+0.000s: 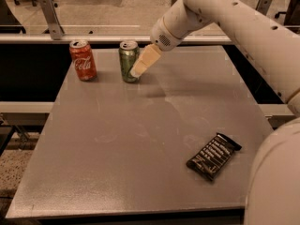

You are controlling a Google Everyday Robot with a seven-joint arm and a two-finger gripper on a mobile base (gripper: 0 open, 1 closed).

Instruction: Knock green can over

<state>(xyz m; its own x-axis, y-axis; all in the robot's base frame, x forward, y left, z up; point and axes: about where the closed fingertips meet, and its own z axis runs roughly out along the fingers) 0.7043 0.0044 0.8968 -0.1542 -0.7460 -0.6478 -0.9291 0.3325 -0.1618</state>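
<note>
Now, step: you are at the point of contact for the knock. The can has not gone over, so the task itself is not yet done.
Green can [128,61]: it stands upright near the far edge of the worktop [140,135], left of centre, silver top up.
Claw [136,71]: it is held up in front of the green can's right side, its tip about level with the upper part of the can. Whether it touches or is just beside, you cannot tell. Whether it is open or closed, you cannot tell either.
Arm [211,13]: it reaches in from the upper right and slopes down to the left.
Red can [83,60]: it is upright to the left of the green can, near it but apart.
Bar [214,156]: it is a dark wrapper lying flat at the front right, well apart from both cans.
Next move: you probably need a firm sideways sweep to the left. A low push may only slide the can, so striking high up looks safer.
Risk: the red can stands on the side where the green can would likely fall, so keep your sweep short.
</note>
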